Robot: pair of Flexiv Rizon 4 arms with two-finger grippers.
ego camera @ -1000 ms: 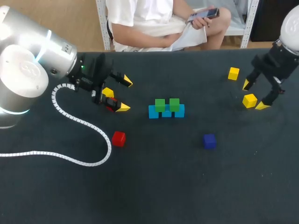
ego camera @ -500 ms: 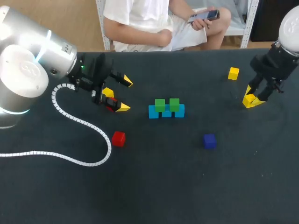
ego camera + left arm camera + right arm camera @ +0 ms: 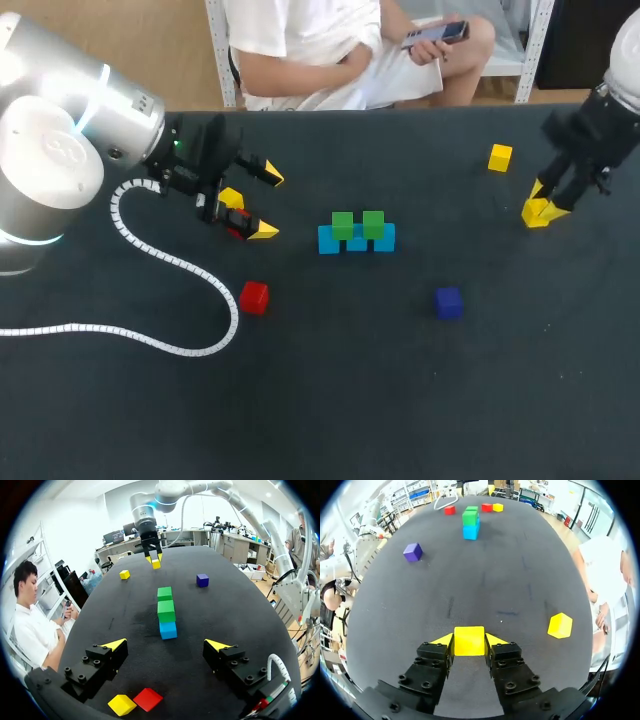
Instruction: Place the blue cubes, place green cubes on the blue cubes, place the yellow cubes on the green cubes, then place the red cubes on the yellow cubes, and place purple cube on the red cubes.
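Blue cubes point(image 3: 357, 240) lie in a row at mid-table with two green cubes point(image 3: 358, 224) on top. My right gripper point(image 3: 541, 206) at the far right is shut on a yellow cube point(image 3: 535, 212); in the right wrist view this cube point(image 3: 469, 640) sits tight between both fingers. A second yellow cube point(image 3: 500, 157) lies behind it. My left gripper point(image 3: 267, 204) stands open at the left, with a yellow cube point(image 3: 230, 197) and a red cube point(image 3: 238, 227) beneath it. Another red cube point(image 3: 254, 297) and the purple cube point(image 3: 448, 302) lie nearer the front.
A white coiled cable point(image 3: 170, 268) from my left arm trails over the table's left side, curling past the front red cube. The dark table point(image 3: 400, 400) spreads wide in front of the stack.
My right gripper's fingers have come together on the yellow cube, which earlier lay between them apart. The left arm has not moved.
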